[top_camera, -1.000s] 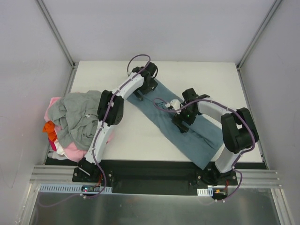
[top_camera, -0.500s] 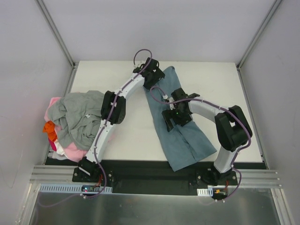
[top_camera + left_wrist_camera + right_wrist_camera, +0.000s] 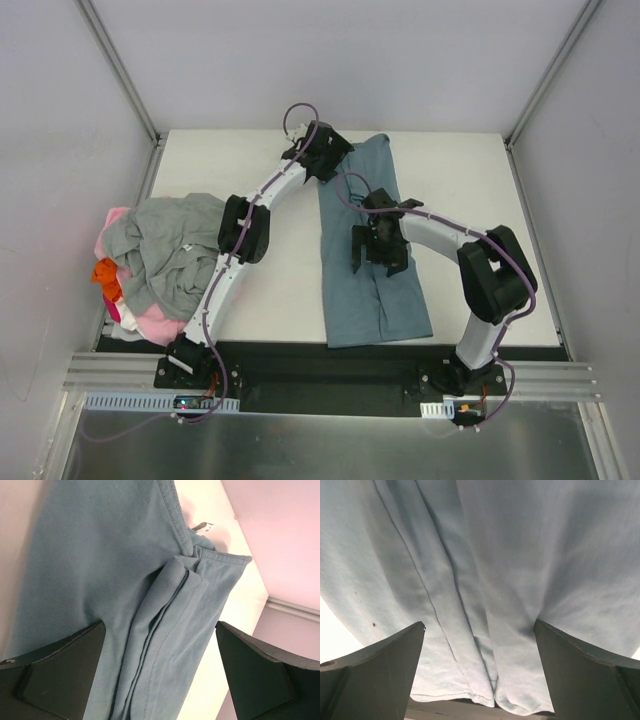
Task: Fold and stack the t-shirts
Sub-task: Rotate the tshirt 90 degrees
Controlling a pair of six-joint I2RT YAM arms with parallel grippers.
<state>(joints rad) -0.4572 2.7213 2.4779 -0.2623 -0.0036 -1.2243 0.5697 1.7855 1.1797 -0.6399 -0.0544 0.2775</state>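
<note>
Spread lengthwise on the white table (image 3: 240,180): the slate-blue shirt (image 3: 372,290), narrow and doubled along its length, collar end far from the arm bases, hem near them. Over the far end, the left gripper (image 3: 160,680), jaws spread wide, nothing held between them. Over the middle, the right gripper (image 3: 480,680), equally wide and equally empty. Hard to tell whether pressing on the cloth or only just above it.

Several ways to go wrong from here:
- By closing on only the top layer of the stacked folds seen in the left wrist view: risk of pulling the layers apart and losing the lengthwise fold.
- By pinching the middle ridge instead of an edge: risk of a bunched, crooked cross fold.
- By lifting the two ends unevenly: risk of dragging the hem over the near table edge.
- By swinging the left arm low beside the heap at the left table edge: risk of catching the grey shirt (image 3: 165,245) and tumbling the heap down.

Counted:
- One slate-blue shirt, laid out.
- One grey shirt, on top of the heap.
- Pink cloth (image 3: 150,322) beneath, one shirt or more, impossible to say.
- One orange piece (image 3: 106,272) at the side.
- No white one surely to make out.
- Two arms, two grippers.

Nothing stacked as a finished fold yet, judging from this.
</note>
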